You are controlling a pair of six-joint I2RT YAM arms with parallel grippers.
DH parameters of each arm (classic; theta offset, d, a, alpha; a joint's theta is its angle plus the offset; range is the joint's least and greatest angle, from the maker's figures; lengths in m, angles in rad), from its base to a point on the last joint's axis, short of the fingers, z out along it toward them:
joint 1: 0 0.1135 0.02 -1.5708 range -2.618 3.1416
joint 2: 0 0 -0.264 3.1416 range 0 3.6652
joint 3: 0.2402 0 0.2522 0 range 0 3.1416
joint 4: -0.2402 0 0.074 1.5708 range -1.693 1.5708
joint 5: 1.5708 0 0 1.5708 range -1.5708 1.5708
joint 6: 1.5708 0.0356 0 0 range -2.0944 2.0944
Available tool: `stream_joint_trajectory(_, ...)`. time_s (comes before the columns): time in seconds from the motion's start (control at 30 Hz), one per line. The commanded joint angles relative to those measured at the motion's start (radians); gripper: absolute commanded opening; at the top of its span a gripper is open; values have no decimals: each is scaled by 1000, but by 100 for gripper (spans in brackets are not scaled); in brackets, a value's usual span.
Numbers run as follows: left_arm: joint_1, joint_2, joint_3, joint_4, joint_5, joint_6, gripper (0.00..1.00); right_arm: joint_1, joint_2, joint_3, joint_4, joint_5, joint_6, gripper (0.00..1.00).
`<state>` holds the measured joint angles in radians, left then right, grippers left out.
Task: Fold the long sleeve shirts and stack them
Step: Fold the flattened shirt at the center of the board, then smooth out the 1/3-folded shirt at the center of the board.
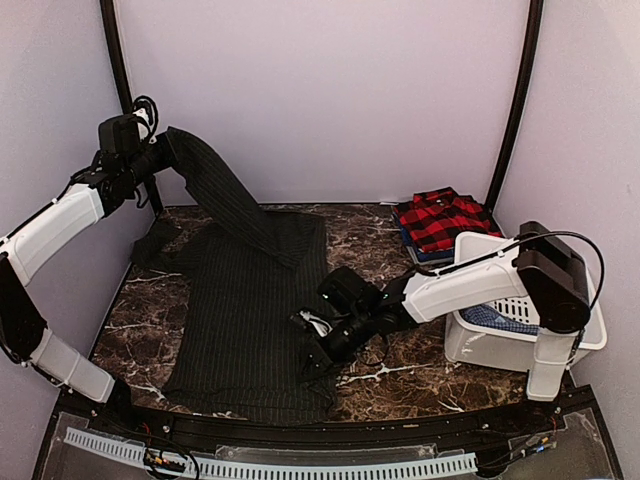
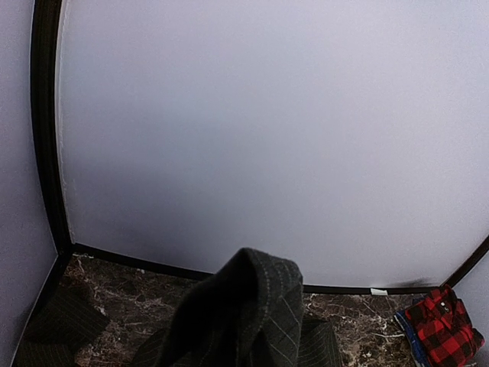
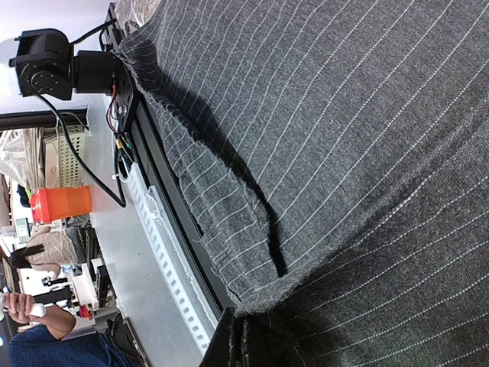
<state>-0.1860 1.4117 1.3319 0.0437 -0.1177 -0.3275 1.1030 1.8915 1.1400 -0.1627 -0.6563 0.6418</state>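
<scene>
free: bare table right of charcoal shirt | blocked: white bin, plaid shirt far right

The left arm reaches up to the far left corner, its left gripper raised high and clamped on a sleeve of the charcoal shirt. The right arm stretches low leftward, its right gripper down near the front, jaws pinched together on that shirt's right edge
</scene>
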Motion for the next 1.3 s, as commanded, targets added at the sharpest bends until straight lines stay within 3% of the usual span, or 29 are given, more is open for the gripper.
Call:
stream_joint_trajectory(0.0, 5, -35, 14, 7, -10, 12, 0, 14, 32, -12, 53, -26, 7, 3)
stream_joint_trajectory(0.13, 5, -57, 5, 9, -3, 10, 0, 15, 54, -28, 83, -38, 19, 4)
stream_joint_trajectory(0.57, 5, -62, -63, -10, -7, 9, 0, 23, 54, -16, 73, -25, 0, 23)
stream_joint_trajectory(0.77, 5, -60, -74, -8, -9, 6, 0, 38, 20, 138, -122, 186, -110, 27)
stream_joint_trajectory(0.97, 5, -54, -81, -7, -12, 5, 0, 94, 148, 345, -289, 431, -195, 12)
stream_joint_trajectory(1.27, 5, -43, -105, -4, -4, -4, 0, 214, 274, 435, -363, 711, -228, 9)
